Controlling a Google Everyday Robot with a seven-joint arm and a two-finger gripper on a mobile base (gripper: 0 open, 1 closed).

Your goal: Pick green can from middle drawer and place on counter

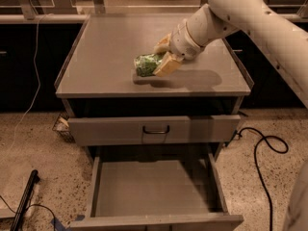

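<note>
I am holding the green can in my gripper. My two tan fingers are squeezing it from both sides. The can is lying on its side, low over the counter, and I cannot tell if it is touching. My white arm is reaching in from the right. The middle drawer is sitting open below the drawer with the dark handle.

green can: shiny green, mottled light-green. hand: tan fingers, clamped on green can, over desk right of centre. arm: off-white. desk: plain grey. middle drawer: grey, plain. floor: pale, speckled. cable at right: black.
</note>
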